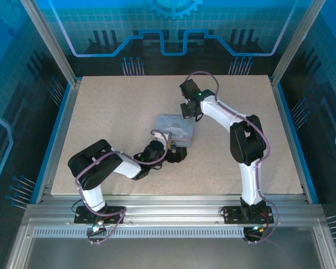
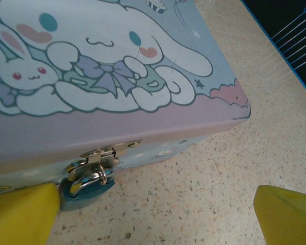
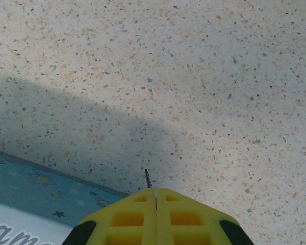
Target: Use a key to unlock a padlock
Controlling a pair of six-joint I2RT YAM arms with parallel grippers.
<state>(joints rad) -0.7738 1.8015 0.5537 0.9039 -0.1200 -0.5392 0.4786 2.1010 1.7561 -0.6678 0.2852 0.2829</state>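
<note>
- Left gripper (image 2: pixel 155 209) is spread wide and holds nothing; its yellow fingers (image 2: pixel 20 217) sit at the two bottom corners of the left wrist view.
- padlock (image 2: pixel 84 191) hangs by its silver shackle from the hasp (image 2: pixel 104 153) on the front wall of the tin (image 2: pixel 143 127). It sits just beside the left-hand finger in that view, and whether they touch cannot be told.
- Right gripper (image 3: pixel 155 204) is pressed shut, with a thin dark key (image 3: pixel 148 178) poking out between the fingertips, seen edge-on.
- Right wrist view has the key tip over bare speckled table (image 3: pixel 194 76), near a blue printed edge of the tin at lower left.
- Top view: left gripper (image 1: pixel 176 156) is at the near side of the tin (image 1: pixel 176 129), and right gripper (image 1: pixel 191 112) is at its far right corner. So the padlock is on the far side of the tin from the key.
- Shackle and hasp are readable in the left wrist view; from above the lock is too small to make out.
</note>
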